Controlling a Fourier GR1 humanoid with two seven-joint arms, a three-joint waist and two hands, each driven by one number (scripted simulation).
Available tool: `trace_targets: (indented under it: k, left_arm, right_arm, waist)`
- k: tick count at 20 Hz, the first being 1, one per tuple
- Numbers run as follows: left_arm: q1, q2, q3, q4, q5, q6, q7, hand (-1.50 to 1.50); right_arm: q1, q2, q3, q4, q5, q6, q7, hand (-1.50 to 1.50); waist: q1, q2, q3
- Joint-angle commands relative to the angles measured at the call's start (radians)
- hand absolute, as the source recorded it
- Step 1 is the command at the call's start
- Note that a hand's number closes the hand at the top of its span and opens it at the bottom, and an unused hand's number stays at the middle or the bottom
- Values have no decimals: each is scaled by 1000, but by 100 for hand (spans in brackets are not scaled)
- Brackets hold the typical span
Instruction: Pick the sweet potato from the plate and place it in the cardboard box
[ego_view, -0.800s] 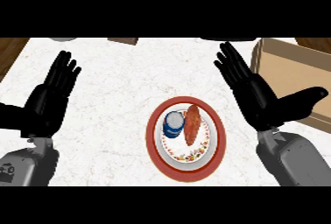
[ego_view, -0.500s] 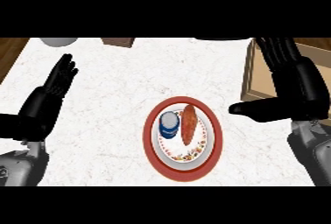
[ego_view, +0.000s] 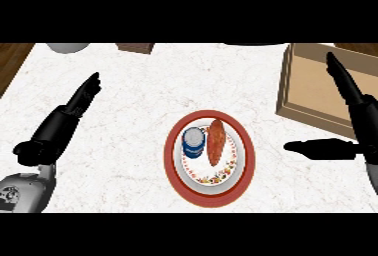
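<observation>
Two robot hands frame the scene, and neither holds anything. The left robot hand (ego_view: 65, 117) shows at the view's left, fingers straight and pressed together, pointing up and away over the white marbled surface (ego_view: 140, 90); it looks to be at rest. Well to its right, roughly midway between the two hands, sits the red-rimmed plate (ego_view: 210, 195). On it lies the sweet potato (ego_view: 215, 142), a long orange-brown piece, with a small blue can (ego_view: 194, 142) just beside it on the side nearer the left robot hand. The right robot hand (ego_view: 354, 107) shows at the view's right edge, spread wide: its fingers reach straight up over the cardboard box (ego_view: 303, 80), while its thumb sticks out sideways toward the plate, apart from it. The box stands beyond and beside that hand, open at the top.

Judging by this, the task is barely begun. The sweet potato is untouched on its plate, and nothing can be seen inside the box. What remains is everything: bringing a hand over the plate, closing on the sweet potato without catching the can, lifting it, and carrying it across to the box.
</observation>
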Motion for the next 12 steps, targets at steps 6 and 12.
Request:
trace_targets:
  k: [6,12]
  left_arm:
    - [7,-12,-22,2,-36,-22,-15,0]
    - [-27,-42,-26,62,-38,-30,-58,0]
  right_arm:
    - [-51,-103,171,-103,254,147,208,-150]
    - [-219,-88,339,-122,306,409,461,-150]
  waist:
    - [22,-4,-1]
    - [38,1,-3]
